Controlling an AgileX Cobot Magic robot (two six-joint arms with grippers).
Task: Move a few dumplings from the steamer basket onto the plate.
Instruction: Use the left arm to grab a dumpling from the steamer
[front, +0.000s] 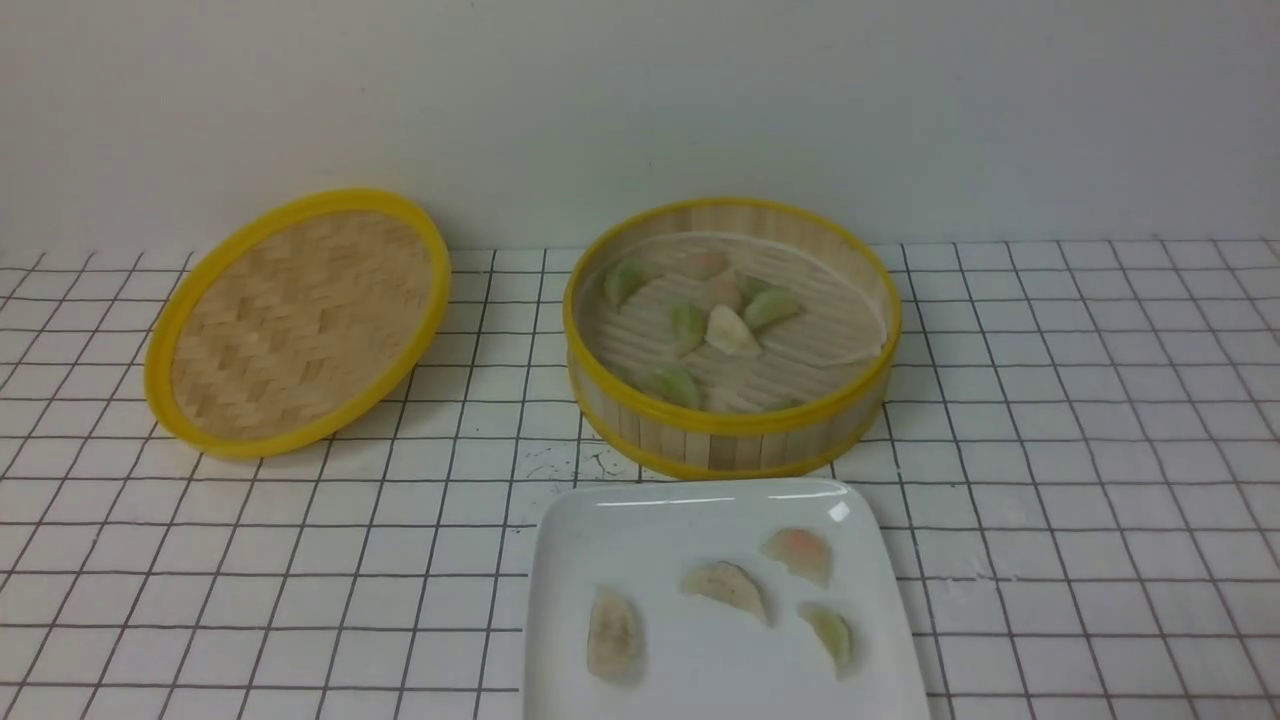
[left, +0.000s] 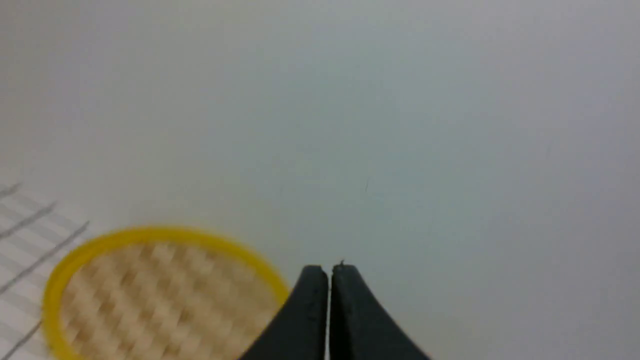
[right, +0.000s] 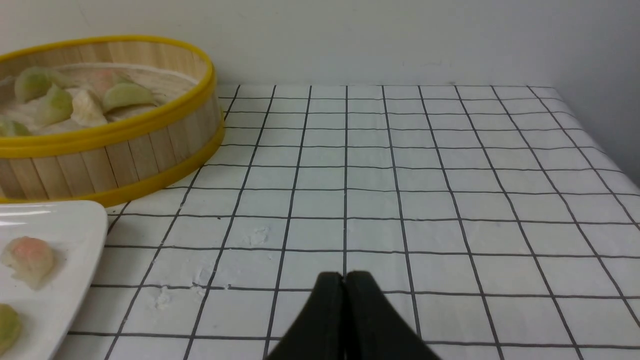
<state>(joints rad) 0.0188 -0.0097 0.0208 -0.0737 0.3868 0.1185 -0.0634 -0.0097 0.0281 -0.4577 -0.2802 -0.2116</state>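
Observation:
The steamer basket (front: 730, 425) stands at the middle back of the table and holds several dumplings (front: 733, 330), green, pinkish and whitish. The white square plate (front: 600, 530) lies in front of it with several dumplings (front: 728, 585) on it. In the right wrist view the steamer basket (right: 115, 160) and a corner of the plate (right: 75, 220) show, with a pinkish dumpling (right: 29, 257) on the plate. My right gripper (right: 344, 276) is shut and empty, over the table to the right of the plate. My left gripper (left: 328, 270) is shut and empty, well short of the lid. Neither gripper shows in the front view.
The shallow woven lid (front: 300, 320) with a yellow rim leans at the back left; it also shows in the left wrist view (left: 155, 295). A white checked cloth (front: 1080, 450) covers the table. A pale wall (front: 640, 100) stands right behind the basket and lid.

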